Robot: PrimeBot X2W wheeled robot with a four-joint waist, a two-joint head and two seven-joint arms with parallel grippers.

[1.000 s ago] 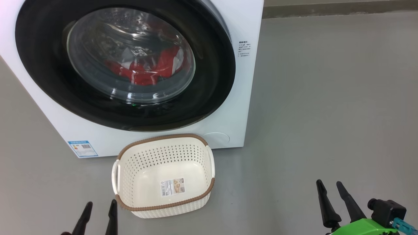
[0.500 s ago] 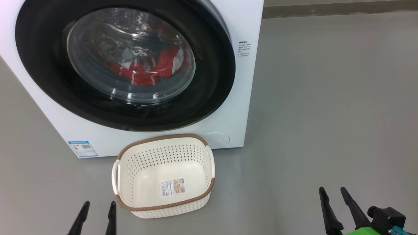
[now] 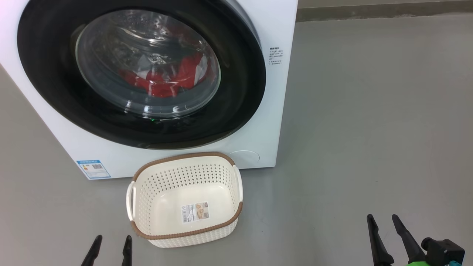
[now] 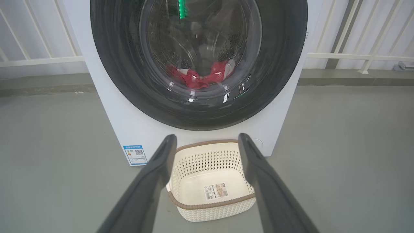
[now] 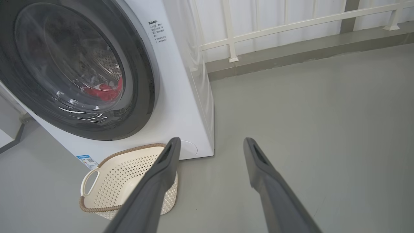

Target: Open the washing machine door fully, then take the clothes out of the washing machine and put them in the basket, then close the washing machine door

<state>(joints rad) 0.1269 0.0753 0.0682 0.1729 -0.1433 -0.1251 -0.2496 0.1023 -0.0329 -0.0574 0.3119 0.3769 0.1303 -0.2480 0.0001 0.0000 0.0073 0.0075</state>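
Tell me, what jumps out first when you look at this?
The big round washing machine door, shiny black with a glass bubble, fills the upper left, shut. Bright red clothes lie behind its glass. On the grey floor right in front sits an empty cream basket.

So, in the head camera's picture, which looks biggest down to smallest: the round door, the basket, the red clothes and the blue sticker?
1. door, by far the largest
2. basket
3. red clothes, though only partly visible, so their real size is unsure
4. blue sticker, the smallest
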